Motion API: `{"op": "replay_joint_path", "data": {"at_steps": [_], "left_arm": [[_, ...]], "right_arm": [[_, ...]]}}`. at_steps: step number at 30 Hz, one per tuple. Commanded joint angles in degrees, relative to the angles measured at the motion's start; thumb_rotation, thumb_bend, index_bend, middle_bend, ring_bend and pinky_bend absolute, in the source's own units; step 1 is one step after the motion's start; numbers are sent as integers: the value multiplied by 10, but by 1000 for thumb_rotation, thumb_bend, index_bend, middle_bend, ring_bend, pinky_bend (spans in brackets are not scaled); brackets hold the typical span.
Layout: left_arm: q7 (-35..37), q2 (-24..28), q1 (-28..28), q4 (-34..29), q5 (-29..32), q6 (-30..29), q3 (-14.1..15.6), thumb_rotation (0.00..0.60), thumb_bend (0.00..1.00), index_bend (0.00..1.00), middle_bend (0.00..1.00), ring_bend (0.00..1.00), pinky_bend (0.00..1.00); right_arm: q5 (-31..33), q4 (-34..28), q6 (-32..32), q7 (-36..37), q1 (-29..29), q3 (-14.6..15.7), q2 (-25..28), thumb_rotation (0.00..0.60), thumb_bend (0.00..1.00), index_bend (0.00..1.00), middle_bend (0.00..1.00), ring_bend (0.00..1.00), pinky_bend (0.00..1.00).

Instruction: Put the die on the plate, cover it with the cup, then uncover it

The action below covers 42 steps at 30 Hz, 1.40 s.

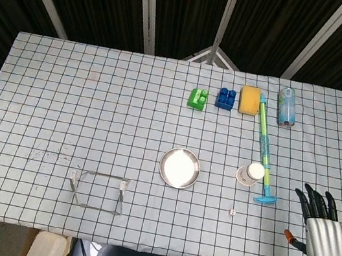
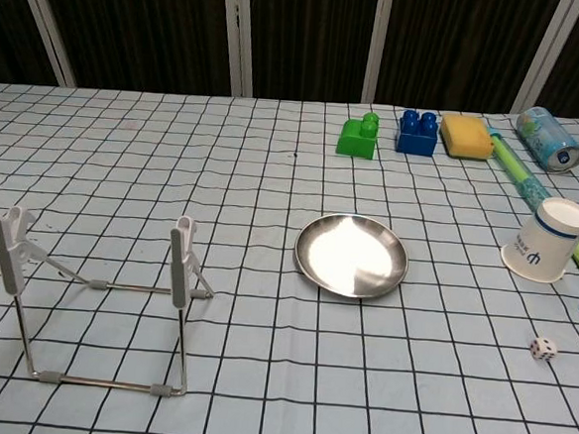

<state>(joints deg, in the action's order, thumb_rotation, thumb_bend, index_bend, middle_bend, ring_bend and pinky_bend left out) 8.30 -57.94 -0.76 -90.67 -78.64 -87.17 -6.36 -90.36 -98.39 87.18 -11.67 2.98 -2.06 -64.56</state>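
A small white die [image 1: 232, 212] [image 2: 543, 348] lies on the checked cloth, in front of and to the right of the round metal plate [image 1: 180, 168] [image 2: 351, 254], which holds nothing. A white paper cup [image 1: 250, 174] [image 2: 546, 240] stands upside down to the right of the plate, beside a green and blue toy stick [image 1: 264, 150]. My right hand [image 1: 321, 224] hovers at the table's near right corner, fingers spread, holding nothing, well right of the die. The left hand is out of both views.
A wire stand [image 1: 98, 190] [image 2: 95, 298] sits at the near left. Along the far side lie a green block [image 1: 197, 98], a blue block [image 1: 226, 98], a yellow sponge [image 1: 250, 100] and a can [image 1: 286, 106] on its side.
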Motion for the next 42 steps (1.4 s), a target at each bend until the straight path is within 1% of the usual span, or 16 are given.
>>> {"op": "replay_joint_path", "data": {"at_steps": [1,7,15,18,24,28,31,36,42], "left_arm": [[0,1,1,0,-1,-2,1,600,678,256,0,0,95],[3,1,3,-1,0,-4,0,600,678,258,0,0,95],[-14,-5,-5,-1,2,9,0,600,678,258,0,0,95],[-17,-5,-8,-2,2,13,0,600,678,258,0,0,95],[-25,-6,-4,-6,-5,3,4,600,678,260,0,0,95],[-30,-6,-3,-10,-6,3,5,600,678,260,0,0,95],[-28,-5,-2,-10,-7,0,5,600,678,260,0,0,95],[-20,-3,-1,-8,-2,0,3,600,678,260,0,0,95],[-19,-3,-2,-7,2,4,2,600,678,261,0,0,95]], "right_arm": [[0,-1,1,1,-1,0,1,600,119,147,97,130,0],[2,-2,-1,2,-1,2,2,600,119,149,99,130,0],[12,-9,-13,8,1,2,8,600,119,165,99,130,0],[18,-13,-21,5,2,4,8,600,119,210,99,130,0],[41,-59,-56,-14,3,19,24,600,120,282,100,130,0],[22,-82,-70,-12,9,30,28,600,119,323,111,130,0],[9,-82,-76,-17,12,35,14,600,120,337,117,130,0],[7,-77,-93,-28,20,39,-19,600,120,337,124,130,0],[17,-58,-100,-50,27,29,-63,600,119,352,141,133,0]]}}
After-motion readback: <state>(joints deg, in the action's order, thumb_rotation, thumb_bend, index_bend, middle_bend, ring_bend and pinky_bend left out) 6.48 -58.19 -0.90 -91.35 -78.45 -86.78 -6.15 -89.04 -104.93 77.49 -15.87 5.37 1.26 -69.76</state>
